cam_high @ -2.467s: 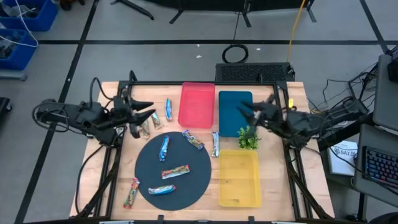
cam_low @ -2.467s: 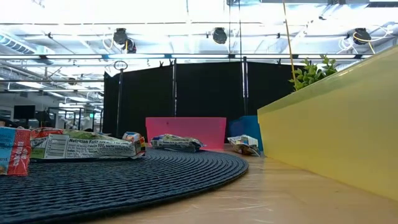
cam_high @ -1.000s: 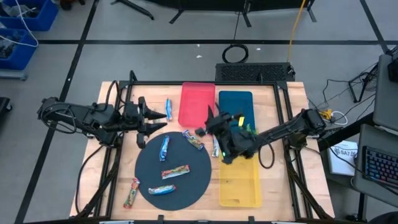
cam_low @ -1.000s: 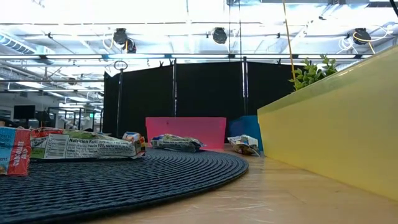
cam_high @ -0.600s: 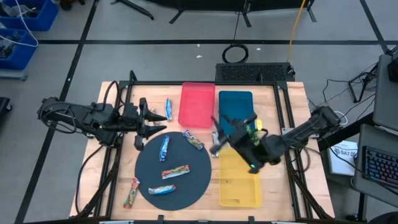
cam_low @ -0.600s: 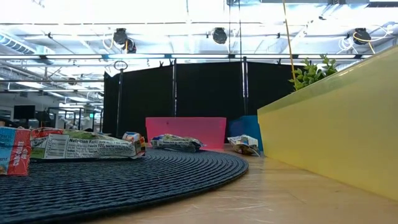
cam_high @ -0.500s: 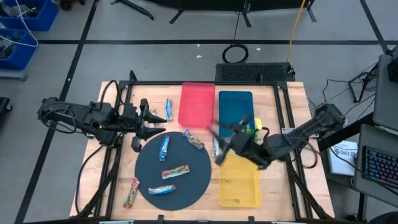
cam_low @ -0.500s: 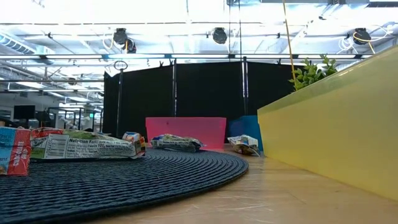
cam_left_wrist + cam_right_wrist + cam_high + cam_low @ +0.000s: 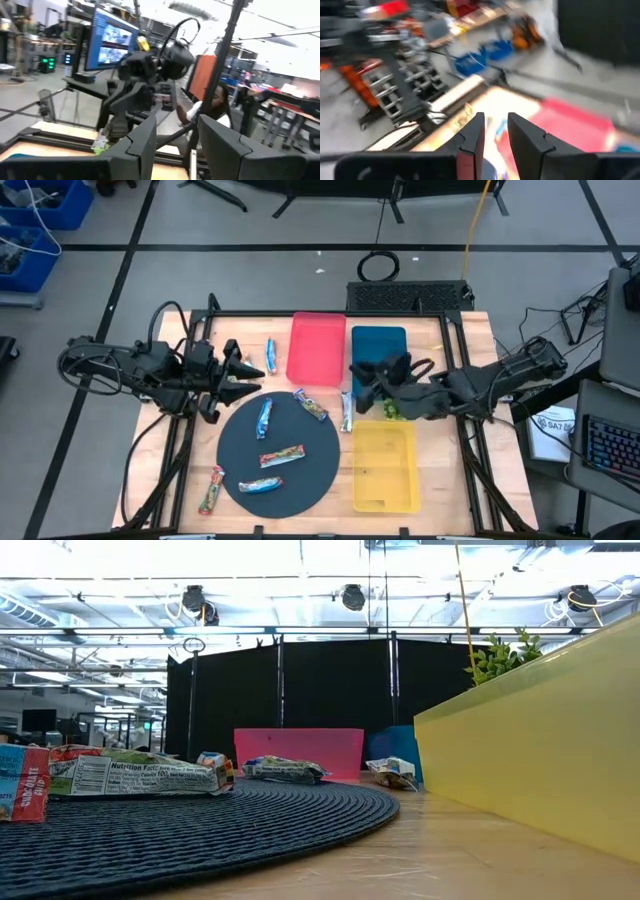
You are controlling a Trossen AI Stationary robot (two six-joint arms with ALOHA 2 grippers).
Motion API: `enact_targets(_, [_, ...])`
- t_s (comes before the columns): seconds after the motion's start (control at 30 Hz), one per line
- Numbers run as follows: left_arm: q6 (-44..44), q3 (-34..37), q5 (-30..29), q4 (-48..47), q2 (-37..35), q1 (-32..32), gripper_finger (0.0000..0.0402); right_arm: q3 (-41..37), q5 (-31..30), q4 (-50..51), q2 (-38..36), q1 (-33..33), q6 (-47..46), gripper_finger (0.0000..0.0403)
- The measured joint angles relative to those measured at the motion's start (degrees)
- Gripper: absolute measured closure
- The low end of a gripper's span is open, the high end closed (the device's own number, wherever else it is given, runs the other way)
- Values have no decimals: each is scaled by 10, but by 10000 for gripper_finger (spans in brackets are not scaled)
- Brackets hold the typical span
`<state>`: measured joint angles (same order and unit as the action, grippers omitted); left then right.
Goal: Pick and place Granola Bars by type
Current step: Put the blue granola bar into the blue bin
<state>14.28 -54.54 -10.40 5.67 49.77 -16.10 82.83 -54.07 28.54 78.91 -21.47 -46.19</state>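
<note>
Eight Granola Bars (image 9: 265, 417) visible: four on the round mat (image 9: 325, 470), four on bare table around it. Three trays. One wrapper reads "Nutrition Facts". Left gripper (image 9: 245, 376) parted, empty; right gripper (image 9: 362, 383) narrowly parted, holding nothing.

Bars (image 9: 130, 776) sitting on the dark mat (image 9: 200, 825) — pink tray (image 9: 298, 750) way behind, yellow tray (image 9: 530, 735) up close on the right.

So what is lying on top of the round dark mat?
Four bars lie on the mat: a blue bar, an orange-green bar, another blue bar and a blue-and-olive bar. Nothing covers them.
</note>
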Motion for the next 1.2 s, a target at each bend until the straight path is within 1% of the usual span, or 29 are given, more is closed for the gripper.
enact_targets(0.07, [-1, 0, -7, 1, 0, 0, 252, 0, 43, 83, 9, 15, -113, 328])
enact_targets(0.17, [-2, 0, -18, 4, 0, 0, 252, 0, 140, 180, 39, 48, -252, 328])
enact_targets(0.23, [-1, 0, -19, 3, 0, 0, 252, -1, 186, 219, 64, 68, -305, 328])
enact_targets(0.3, [-1, 0, -19, 4, 0, 0, 252, -1, 207, 230, 90, 82, -339, 328])
enact_targets(0.43, [0, 0, -9, 2, 0, 0, 252, -1, 214, 216, 140, 105, -378, 322])
enact_targets(0.53, [0, 0, 15, 1, 0, 0, 252, -1, 232, 198, 174, 120, -386, 306])
enact_targets(0.7, [2, 0, 56, 1, 0, 0, 252, -1, 287, 159, 216, 134, -374, 248])
enact_targets(0.83, [2, 0, 79, 0, 0, 0, 252, -1, 299, 157, 235, 138, -401, 195])
enact_targets(0.93, [2, 0, 84, 1, 0, 0, 252, -1, 322, 161, 250, 141, -417, 169])
enact_targets(1.07, [-3, 0, 89, 1, 0, 0, 252, -1, 373, 164, 275, 152, -416, 167])
enact_targets(1.2, [-5, 0, 89, 1, 0, 0, 252, -1, 378, 173, 288, 156, -416, 185])
